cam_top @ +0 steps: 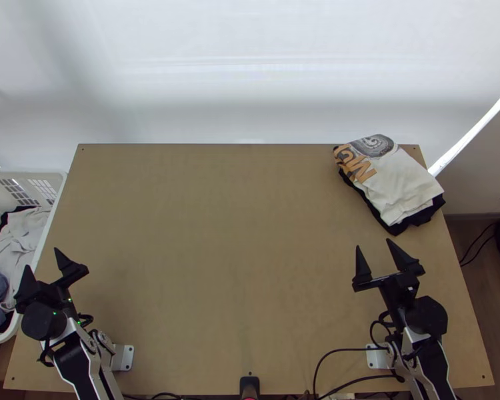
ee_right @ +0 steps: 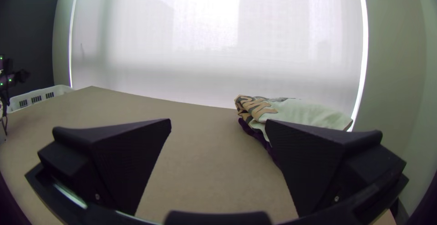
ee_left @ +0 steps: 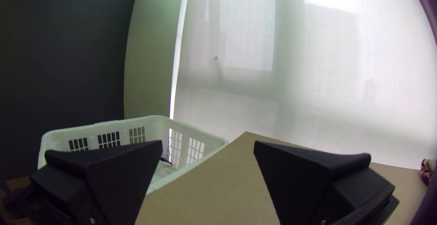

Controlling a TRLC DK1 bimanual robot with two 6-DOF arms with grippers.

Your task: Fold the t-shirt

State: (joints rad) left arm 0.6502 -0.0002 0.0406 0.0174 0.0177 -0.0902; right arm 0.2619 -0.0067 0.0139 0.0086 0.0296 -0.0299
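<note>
- A cream t-shirt (cam_top: 407, 183) with orange lettering lies folded over dark cloth (cam_top: 425, 215) at the far right corner of the wooden surface (cam_top: 217, 253), its exact number of folds impossible to tell.
- The left jaws (cam_top: 42, 258) stand wide apart and empty near the laundry basket (ee_left: 91, 130); the right jaws (cam_top: 373, 243), also parted and empty, point toward the stack.
- The work appears to be between garments, with the folded shirt probably finished and set aside.
- If another shirt is due, the next move calls for the left jaws to pinch the light cloth (cam_top: 17, 240) in the basket and lift it out for spreading.
- The count: two pairs of jaws, one basket, one stack of at least two garments; the basket's pieces overlap too much to number.
</note>
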